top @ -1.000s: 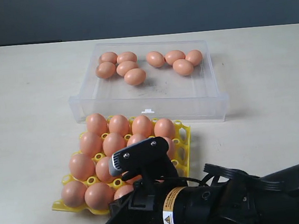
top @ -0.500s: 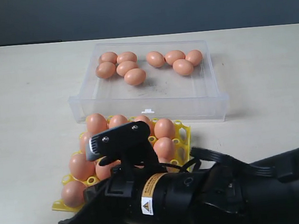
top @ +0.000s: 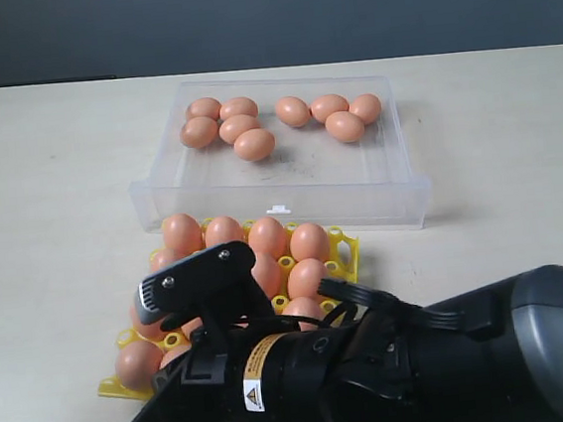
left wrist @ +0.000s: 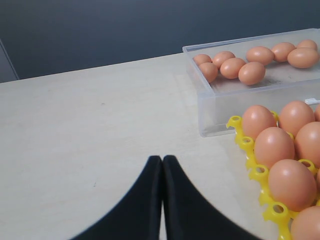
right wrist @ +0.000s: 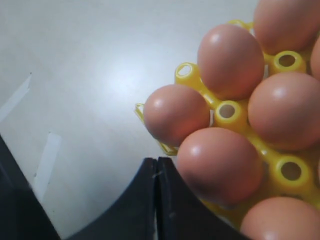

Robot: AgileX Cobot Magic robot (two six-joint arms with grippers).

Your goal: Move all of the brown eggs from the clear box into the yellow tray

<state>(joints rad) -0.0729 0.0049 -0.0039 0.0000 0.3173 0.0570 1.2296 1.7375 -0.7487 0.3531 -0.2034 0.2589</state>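
Yellow plastic is what the right gripper (right wrist: 157,162) risks striking. Its claw, pressed shut and empty, sits low just beside a corner of the yellow tray (top: 347,250), so a careless sweep could knock seated brown eggs (top: 308,240) loose or shove the tray. The left gripper (left wrist: 162,160), also closed on nothing, hovers above the table (left wrist: 75,125) off the tray's side. The tray holds many eggs, though the arm (top: 457,374) hides part of it; the clear box (top: 211,200), just beyond the tray, holds nine
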